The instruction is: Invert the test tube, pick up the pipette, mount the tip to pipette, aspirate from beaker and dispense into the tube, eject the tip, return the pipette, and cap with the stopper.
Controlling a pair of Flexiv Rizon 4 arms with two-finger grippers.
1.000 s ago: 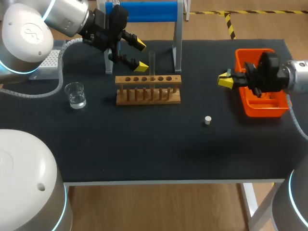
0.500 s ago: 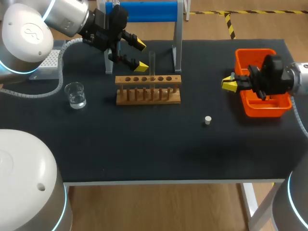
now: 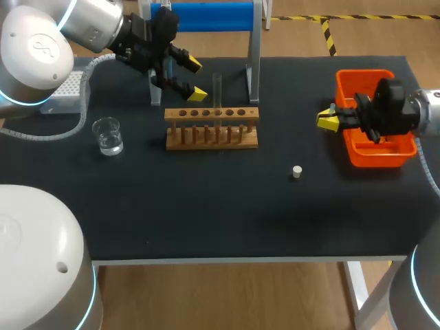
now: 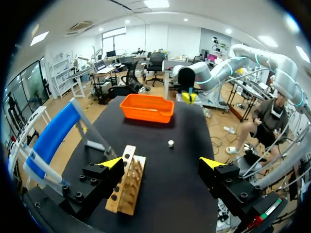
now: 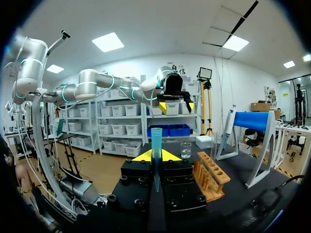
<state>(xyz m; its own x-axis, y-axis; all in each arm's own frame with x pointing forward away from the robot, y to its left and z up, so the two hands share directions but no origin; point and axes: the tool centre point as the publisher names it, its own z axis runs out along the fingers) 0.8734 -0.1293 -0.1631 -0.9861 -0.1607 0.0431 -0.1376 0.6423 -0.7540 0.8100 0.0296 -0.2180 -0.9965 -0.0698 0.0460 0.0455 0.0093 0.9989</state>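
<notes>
- Head view: the left tool (image 3: 196,78) hangs spread and empty at the back of the bench (image 3: 227,213), just beside the pipette stand (image 3: 253,48), so I'd say the pipette is not yet picked up.
- The test tube (image 3: 217,88) stands upright in the wooden rack (image 3: 212,128). The inverting looks done, though I can't tell which end is up.
- The right tool (image 3: 328,118) sits near the right edge, over the orange bin (image 3: 375,159). What it holds is too small to tell here.
- The beaker (image 3: 108,135) of clear liquid is near the left edge. The stopper (image 3: 297,172) lies alone towards the front, well apart from the tube.
- By my reckoning, mounting, aspirating, dispensing, ejecting, returning and capping are all left.
- Left wrist view: the left tool (image 4: 161,163) has its fingers wide, with only the rack's (image 4: 127,187) end beneath them. I can't make out the pipette for certain beside the stand's blue bar (image 4: 51,141).
- Right wrist view: the right tool (image 5: 156,155) pinches a clear blue pipette tip (image 5: 156,138), wide end pointing up, which looks ready for mounting. The tube is hard to pick out at the rack (image 5: 211,178).
</notes>
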